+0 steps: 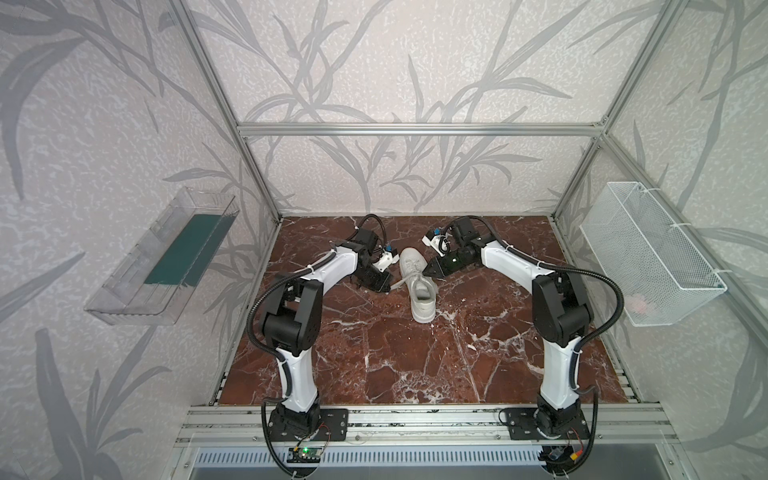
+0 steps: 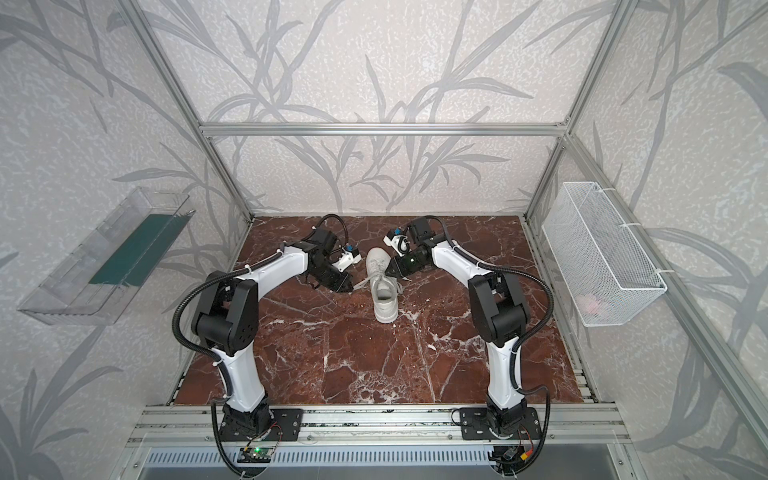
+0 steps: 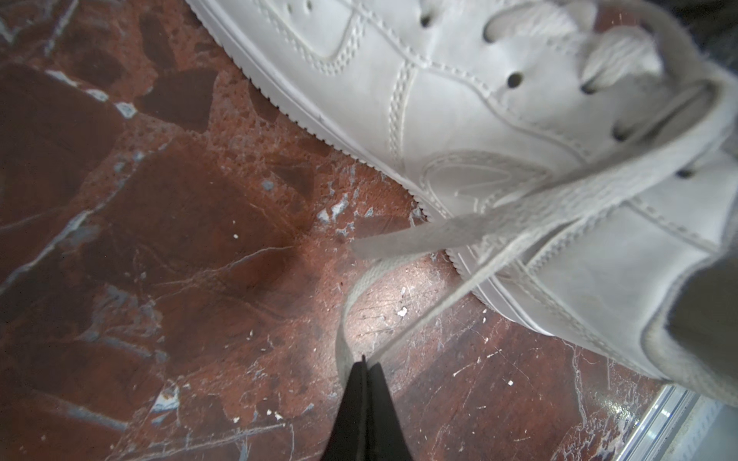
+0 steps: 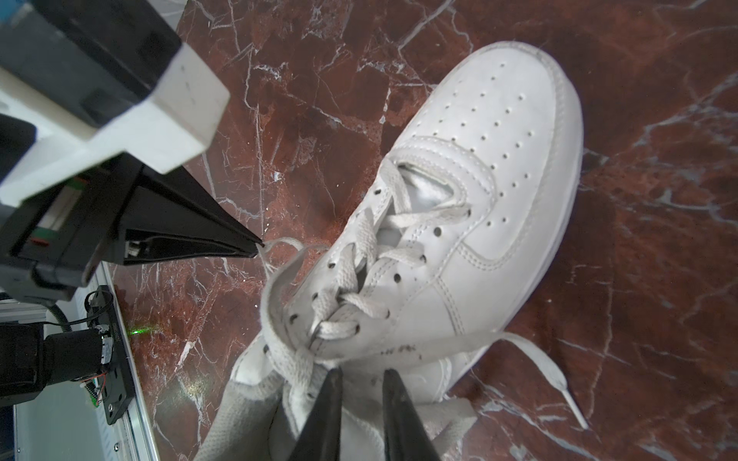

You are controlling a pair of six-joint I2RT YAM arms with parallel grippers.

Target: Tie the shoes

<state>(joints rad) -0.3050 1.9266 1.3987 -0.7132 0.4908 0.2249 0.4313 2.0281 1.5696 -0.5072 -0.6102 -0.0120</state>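
Note:
A single white low-top shoe (image 1: 420, 291) (image 2: 384, 291) lies on the red marble tabletop (image 1: 374, 357) with its toe pointing to the back wall. Its flat white laces hang loose. My left gripper (image 1: 388, 289) (image 3: 364, 359) sits low beside the shoe's left flank, shut on a strand of lace (image 3: 346, 319) that runs back up to the eyelets. In the right wrist view the same pinch shows at the left gripper's tip (image 4: 258, 249). My right gripper (image 1: 427, 272) (image 4: 364, 373) rests over the tongue by the top eyelets. Its jaws stand a narrow gap apart, just under a crossing lace (image 4: 419, 345).
A clear plastic bin (image 1: 166, 257) hangs on the left wall. A white wire basket (image 1: 648, 257) hangs on the right wall with something pinkish inside. Aluminium frame posts ring the tabletop. One loose lace end (image 4: 559, 383) trails on the marble to the shoe's right.

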